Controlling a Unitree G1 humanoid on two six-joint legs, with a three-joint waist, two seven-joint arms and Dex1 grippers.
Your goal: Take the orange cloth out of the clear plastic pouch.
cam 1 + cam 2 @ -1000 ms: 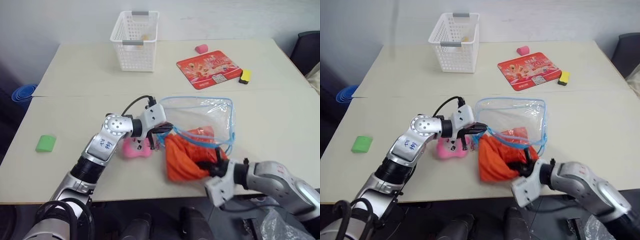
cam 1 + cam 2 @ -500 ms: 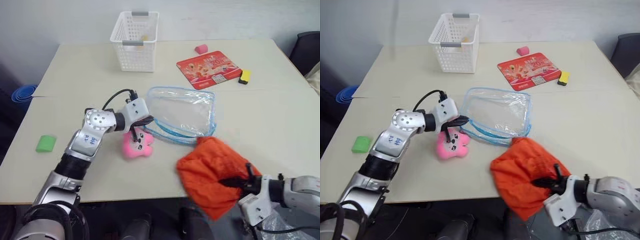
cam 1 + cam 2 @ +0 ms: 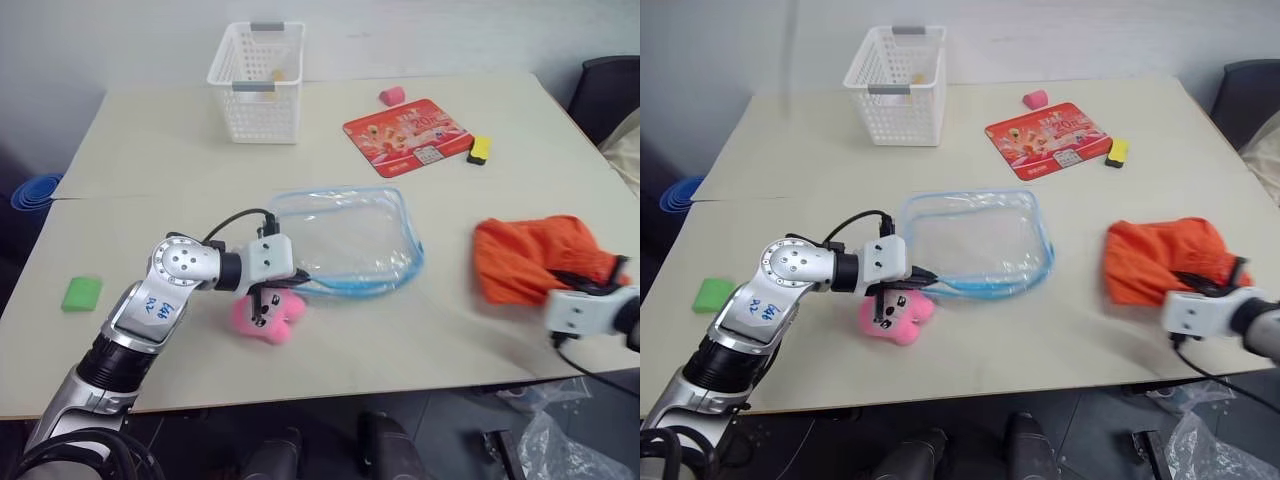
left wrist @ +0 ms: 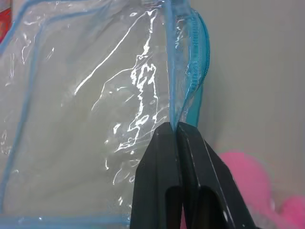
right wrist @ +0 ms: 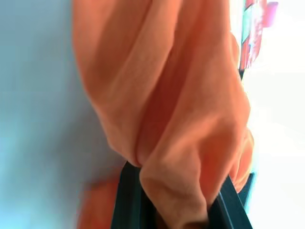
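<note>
Nearest, at the right front of the table point(image 3: 330, 350), the orange cloth point(image 3: 535, 258) is held bunched between the fingers of the right gripper point(image 3: 592, 287), which are pinched on a fold of it; the cloth is fully out of the pouch and well apart from it. At the left front, the left gripper point(image 3: 290, 277) is seen with its fingers pressed together on the blue-edged rim of the clear plastic pouch point(image 3: 350, 240), which lies flat and empty mid-table. A pink plush charm point(image 3: 268, 316) is found just beside that gripper, under its wrist. A green block point(image 3: 81, 294) is set near the left edge. Farther back, a red printed card point(image 3: 405, 131), a yellow block point(image 3: 480, 149) and a small pink piece point(image 3: 390, 95) are laid out, and a white mesh basket point(image 3: 255, 68) is placed at the far left.
</note>
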